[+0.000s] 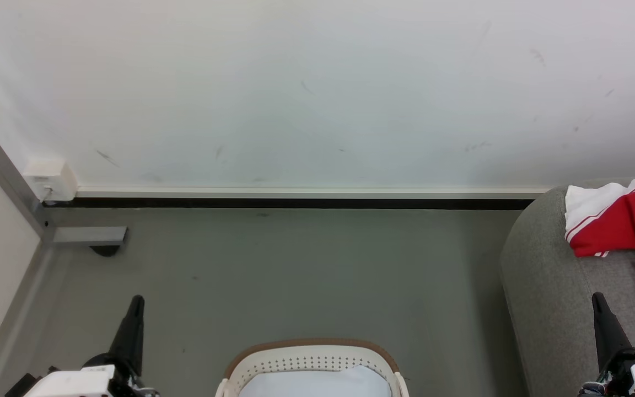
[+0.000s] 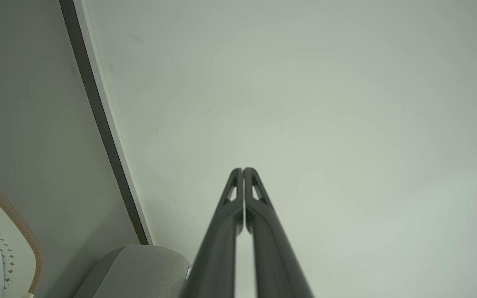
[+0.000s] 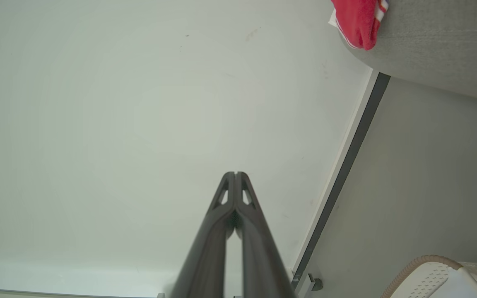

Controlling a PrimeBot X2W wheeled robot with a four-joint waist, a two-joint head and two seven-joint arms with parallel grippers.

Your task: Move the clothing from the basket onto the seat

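Clothing (image 1: 620, 226) on seat (image 1: 543, 286), near right pincer (image 1: 598, 302)

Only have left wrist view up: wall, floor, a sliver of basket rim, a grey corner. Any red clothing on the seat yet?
Observer: Yes. Red and white clothing lies on the seat, at the right edge of the head view.
Operator: Right gripper holding anything?
Observer: No, the right gripper is shut on nothing.
Operator: Any red in the basket?
Observer: None that I can see. The head view cuts off the near part of the basket; the far part holds a pale item, no red.
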